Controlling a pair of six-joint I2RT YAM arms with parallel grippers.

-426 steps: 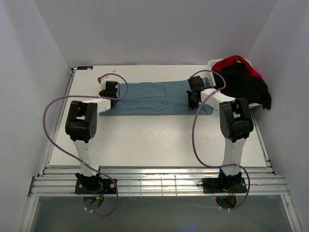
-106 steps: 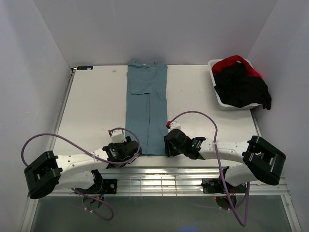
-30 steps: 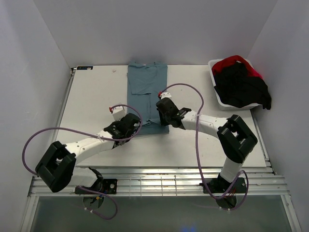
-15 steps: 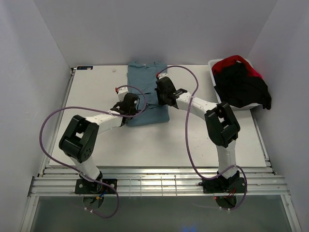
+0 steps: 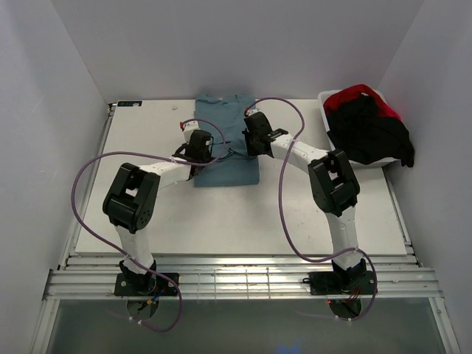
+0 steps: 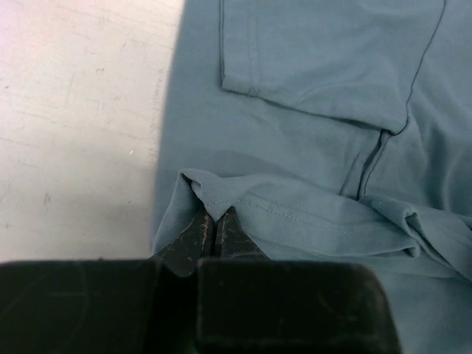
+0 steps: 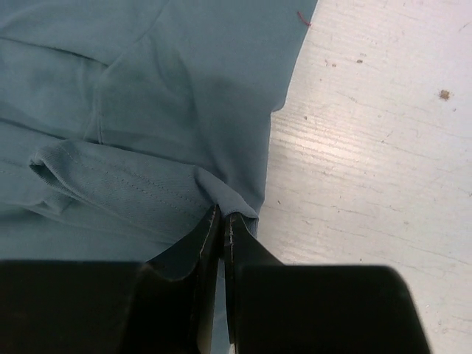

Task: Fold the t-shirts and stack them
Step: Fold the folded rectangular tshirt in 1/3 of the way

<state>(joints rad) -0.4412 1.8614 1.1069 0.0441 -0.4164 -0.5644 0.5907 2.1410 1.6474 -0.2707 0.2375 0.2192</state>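
Teal t-shirt [image 5: 236, 171]: hem [image 6: 295, 210] now carried over toward collar, both jaws clamped on its corners; half-fold nearly laid.

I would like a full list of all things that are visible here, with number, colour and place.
table: one, white, under all
teal t-shirt: one, teal-blue, far middle of table
white tub: one, white, far right corner
black clothing: number unclear, black, heaped in tub
red clothing: number unclear, red, behind the black
cables: two, purple, along the arms
left claw: one, black, shut on teal t-shirt
right claw: one, black, shut on teal t-shirt
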